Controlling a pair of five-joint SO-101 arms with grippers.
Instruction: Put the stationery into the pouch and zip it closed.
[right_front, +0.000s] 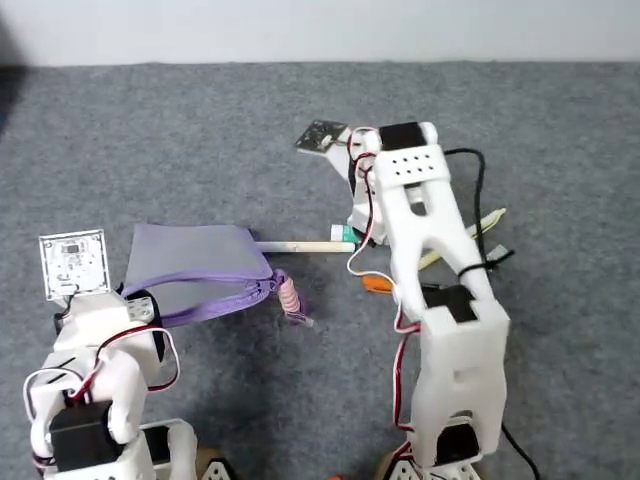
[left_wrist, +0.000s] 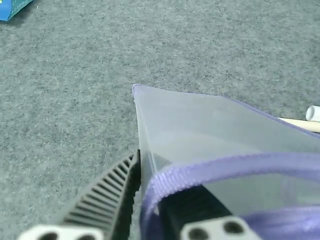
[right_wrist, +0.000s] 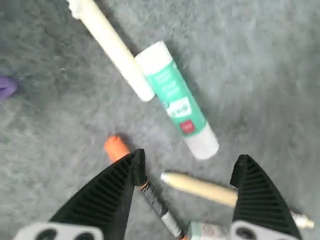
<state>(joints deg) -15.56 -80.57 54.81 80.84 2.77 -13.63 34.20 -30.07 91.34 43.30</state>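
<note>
Grasping the pouch with the left hand, down at the lower left of the high view: clenched on the wall beside the open mouth, one ribbed finger outside, the other inside behind the translucent side. Purple and see-through, lying on the grey counter, mouth gaping toward the arms, zip tape sagging in a loose curve, a pink charm trailing off its end toward the middle. Beside the pouch, on the left arm's wrist, a white square camera board

Hovering low over the loose stationery with the right hand: released, fingers spread wide, touching nothing. Between those fingers in the right wrist view, the pointed end of a cream pen and the dark barrel of an orange-capped marker, its cap just beside one fingertip. A little beyond them, a green-and-white glue stick, lying flat, and just beside its white cap the blunt end of a long cream stick. Seen from above, stretched straight across the counter from the glue stick to the pouch's near corner; touching the pouch or only just short of it, cannot tell. All the pieces outside the pouch, gathered under and around the right arm, the cream pen poking out on its far side
</note>
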